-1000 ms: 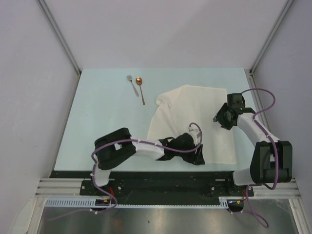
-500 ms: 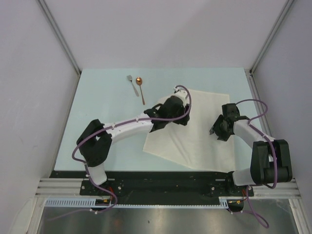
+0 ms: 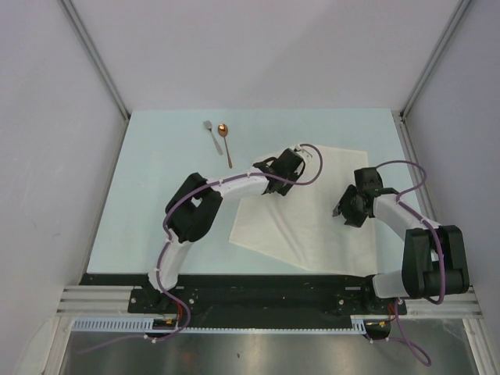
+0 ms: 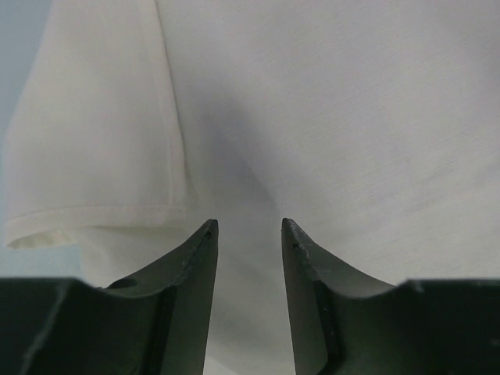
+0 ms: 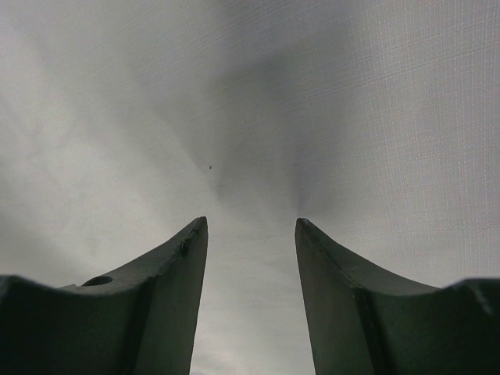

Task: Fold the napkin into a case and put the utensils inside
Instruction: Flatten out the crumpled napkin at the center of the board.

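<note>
Nearest the arm bases, the napkin (image 3: 312, 226) is lying flat on the pale worktop (image 3: 156, 203), right of centre. It is a broad, uneven four-sided sheet rather than a strip. Its long near edge is running left to right, a near-left corner is pointing toward the left arm, and its far-right corner is reaching toward the back of the worktop.

The right pincer (image 5: 251, 223) is sitting over the napkin's right half. Its two dark fingers are standing moderately apart with only cloth showing between them, gripping nothing. Whether the tips are touching the fabric cannot be told.

Farther back, the left pincer (image 4: 248, 228) is poised over the napkin's far-left part. Its fingers are narrowly parted and holding nothing. Just to its left in the wrist view, a hemmed edge (image 4: 94, 215) is showing where one layer is lying over another.

Farthest, on bare worktop left of the napkin, the fork (image 3: 213, 137) and the spoon (image 3: 226, 148) are lying just beside each other. Their long axes are running near to far, with tines and copper bowl at the far end and handles pointing near and slightly right.
</note>
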Motion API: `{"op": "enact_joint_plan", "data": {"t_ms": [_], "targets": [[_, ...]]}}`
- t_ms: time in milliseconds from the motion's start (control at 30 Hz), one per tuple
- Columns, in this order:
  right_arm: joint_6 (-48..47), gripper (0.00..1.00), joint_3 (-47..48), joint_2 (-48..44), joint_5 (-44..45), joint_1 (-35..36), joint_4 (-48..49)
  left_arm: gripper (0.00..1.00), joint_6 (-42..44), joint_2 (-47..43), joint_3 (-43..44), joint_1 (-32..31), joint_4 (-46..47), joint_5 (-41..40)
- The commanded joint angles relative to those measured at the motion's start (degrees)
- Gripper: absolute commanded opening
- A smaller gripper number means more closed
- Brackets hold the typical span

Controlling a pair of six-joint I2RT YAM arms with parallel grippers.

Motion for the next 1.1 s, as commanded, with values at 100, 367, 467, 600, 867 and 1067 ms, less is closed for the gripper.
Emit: {"op": "enact_joint_plan", "data": {"t_ms": [100,367,467,600,867,1067], "targets": [[1.2,0.54,-0.2,-0.7,-0.2,1.4,2.2,0.36,6.9,1.2,3.5,0.3,1.9,-6.5],[1.0,0.54,-0.4,-0.2,0.2,2.8,2.0,0.37,11.7,2.2,3.1,0.5,4.9,-10.4],[0.8,0.54,-0.2,0.0,-0.1,2.6,2.0,0.4,12.8,2.7,3.2,0.6,5.1,-11.6],[0.8,0.54,0.3,0.3,-0.5,2.5,2.0,0.43,13.7,4.0,4.3,0.9,2.5,-10.3],[1.2,0.54,0.1,0.9,-0.7,2.5,2.4,0.42,13.2,4.6,3.9,2.0,2.5,-8.9],[1.7,0.54,-1.1,0.9,-0.1,2.3,2.3,0.28,14.2,5.6,4.2,3.3,4.1,-6.9]]}}
